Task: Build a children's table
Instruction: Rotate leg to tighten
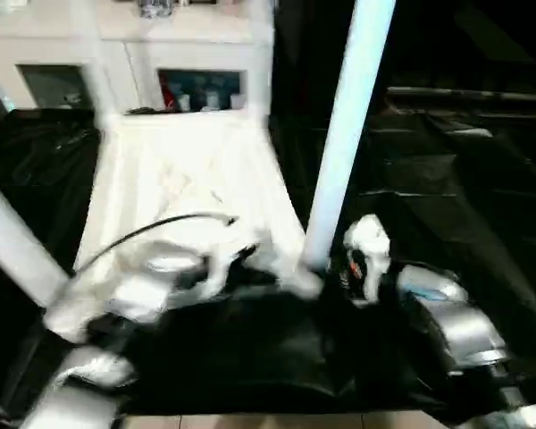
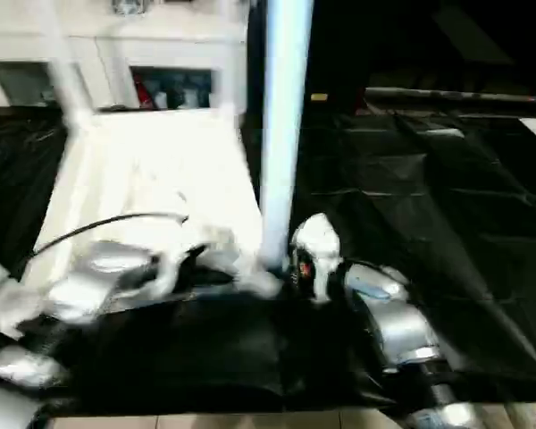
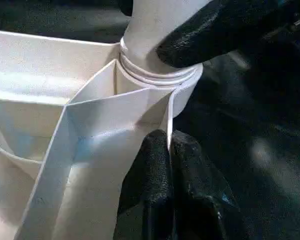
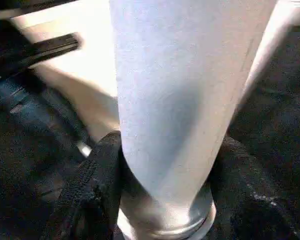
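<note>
Tabletop [image 1: 188, 179]: upside down before me. Leg [image 1: 344, 134]: upright in corner socket [image 3: 160, 80], my right tool [image 4: 165, 200] clenched around it. Left tool [image 3: 167, 195]: pinching the tabletop's rib.

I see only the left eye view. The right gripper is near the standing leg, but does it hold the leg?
Observer: Yes. In the right wrist view, black fingers sit on both sides of the leg.
Operator: Is the leg's end inside the corner socket?
Observer: In the left wrist view it stands in the round socket; its thread rings show at the rim.
Operator: And the left gripper?
Observer: The left gripper pinches a rib of the tabletop beside that socket.
</note>
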Robot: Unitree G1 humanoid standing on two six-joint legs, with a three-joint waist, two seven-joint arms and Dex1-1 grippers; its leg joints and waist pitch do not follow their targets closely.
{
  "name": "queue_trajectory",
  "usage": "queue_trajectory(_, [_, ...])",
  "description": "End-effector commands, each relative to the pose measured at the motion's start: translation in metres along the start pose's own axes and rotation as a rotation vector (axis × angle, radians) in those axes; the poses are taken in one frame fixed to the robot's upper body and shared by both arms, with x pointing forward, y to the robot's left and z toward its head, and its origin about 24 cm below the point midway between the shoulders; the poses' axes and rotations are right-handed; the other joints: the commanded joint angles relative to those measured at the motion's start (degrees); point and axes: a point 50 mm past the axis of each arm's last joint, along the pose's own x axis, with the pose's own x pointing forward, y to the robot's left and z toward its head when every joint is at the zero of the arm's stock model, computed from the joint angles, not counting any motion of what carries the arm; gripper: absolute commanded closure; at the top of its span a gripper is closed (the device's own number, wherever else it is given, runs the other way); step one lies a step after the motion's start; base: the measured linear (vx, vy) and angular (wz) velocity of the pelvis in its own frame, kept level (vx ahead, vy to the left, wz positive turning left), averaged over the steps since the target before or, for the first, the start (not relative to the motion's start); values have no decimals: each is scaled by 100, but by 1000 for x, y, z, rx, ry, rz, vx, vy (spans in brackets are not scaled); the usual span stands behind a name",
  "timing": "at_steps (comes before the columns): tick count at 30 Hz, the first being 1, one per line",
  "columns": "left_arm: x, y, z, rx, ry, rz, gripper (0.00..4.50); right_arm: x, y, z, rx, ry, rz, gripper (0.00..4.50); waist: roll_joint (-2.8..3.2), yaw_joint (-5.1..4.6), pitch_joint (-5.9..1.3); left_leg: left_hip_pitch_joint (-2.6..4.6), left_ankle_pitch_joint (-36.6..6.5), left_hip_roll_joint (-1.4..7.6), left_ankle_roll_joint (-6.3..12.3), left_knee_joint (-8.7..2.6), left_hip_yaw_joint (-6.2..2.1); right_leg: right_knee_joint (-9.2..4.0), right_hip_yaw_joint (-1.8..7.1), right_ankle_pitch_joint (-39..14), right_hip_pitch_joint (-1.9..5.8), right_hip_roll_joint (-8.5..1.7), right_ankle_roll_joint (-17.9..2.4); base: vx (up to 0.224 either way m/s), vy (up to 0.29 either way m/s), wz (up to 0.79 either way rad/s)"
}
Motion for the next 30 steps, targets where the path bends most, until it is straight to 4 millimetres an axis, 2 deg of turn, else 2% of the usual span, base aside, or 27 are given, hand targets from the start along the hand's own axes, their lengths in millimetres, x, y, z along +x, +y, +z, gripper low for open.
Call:
queue_trajectory(1, [16,-2,-1,-39,-21,61,450,9,13,-17,56,64,-21,244,-82,19,-241,23,-1702,16,115,-413,48,-487,75,-2040,180,-111,-952,0,0,0])
queue_trajectory(2, [24,-2,2,-45,-27,97,450,13,17,-17,82,56,-47,245,-64,22,-241,22,-1693,18,102,-421,40,-488,76,-2041,183,-113,-942,0,0,0])
queue_trajectory(3, [24,-2,2,-45,-27,97,450,13,17,-17,82,56,-47,245,-76,17,-249,-2,-1644,4,79,-425,35,-482,68,-2039,202,-107,-901,0,0,0])
queue_trajectory(4, [39,-3,10,-56,-34,166,450,23,22,-17,143,37,-125,246,-62,9,-251,8,-1619,2,65,-420,48,-492,79,-1966,174,-101,-900,0,0,0])
queue_trajectory(6, [44,-3,12,-56,-35,191,450,26,23,-17,163,31,-150,246,-68,22,-245,19,-1666,-4,57,-424,42,-507,69,-2031,170,-97,-883,0,0,0])
queue_trajectory(7, [49,-4,16,-52,-38,206,450,31,23,-15,195,23,-197,246,-50,33,-261,7,-1635,0,72,-428,35,-503,72,-1985,183,-108,-865,0,0,0])
queue_trajectory(10, [55,-8,20,-45,-48,188,450,37,23,-11,188,26,-228,247,-29,28,-271,-12,-1634,-3,70,-437,22,-487,62,-1826,199,-106,-877,0,0,0])
queue_trajectory(14, [54,-8,19,-40,-55,170,450,39,24,-8,185,22,-211,247,-32,24,-271,-13,-1641,-3,115,-437,29,-488,62,-1727,206,-105,-890,0,0,0])
queue_trajectory(17, [49,-8,16,-41,-61,138,450,37,28,-2,211,-26,-113,247,-46,23,-262,-12,-1736,-4,130,-444,30,-514,62,-1940,197,-109,-848,0,0,0])
queue_trajectory(18, [46,-7,15,-38,-65,118,450,34,28,2,228,-50,-68,213,-41,26,-263,-10,-1736,-4,146,-447,26,-511,64,-1938,201,-109,-849,0,0,0])
queue_trajectory(19, [43,-7,13,-35,-65,103,450,31,27,4,232,-60,-33,213,-37,39,-268,-10,-1705,12,187,-451,23,-501,67,-1821,215,-111,-873,0,0,0])
queue_trajectory(21, [36,-7,9,-27,-59,69,450,23,26,5,195,-54,45,174,-50,42,-269,-20,-1622,18,239,-442,34,-481,70,-1602,218,-110,-947,0,0,0])
queue_trajectory(22, [36,-7,9,-27,-59,69,450,23,26,5,195,-54,45,168,-51,44,-264,-28,-1601,17,267,-440,37,-479,69,-1572,226,-112,-974,0,0,0])
queue_trajectory(23, [31,-6,7,-22,-54,41,450,18,25,4,179,-43,85,168,-48,47,-263,-24,-1578,17,265,-440,40,-483,69,-1587,219,-116,-980,0,0,0])
queue_trajectory(24, [26,-6,5,-20,-50,20,450,14,23,4,171,-33,115,151,-54,49,-266,-34,-1553,19,278,-445,31,-472,62,-1608,243,-119,-995,0,0,0])
queue_trajectory(27, [13,-5,0,-22,-40,-37,450,2,18,3,135,-2,177,123,-51,46,-260,-32,-1539,29,280,-452,34,-471,64,-1662,234,-121,-1022,0,0,0])
queue_trajectory(28, [6,-6,-3,-20,-34,-72,450,-4,16,4,115,16,217,123,-48,41,-255,-20,-1563,33,278,-450,41,-477,69,-1698,214,-122,-1029,0,0,0])
queue_trajectory(30, [-7,-8,-7,-15,-23,-135,450,-14,13,6,84,49,291,116,-37,37,-255,-32,-1575,49,280,-461,28,-461,69,-1695,227,-126,-1043,0,0,0])
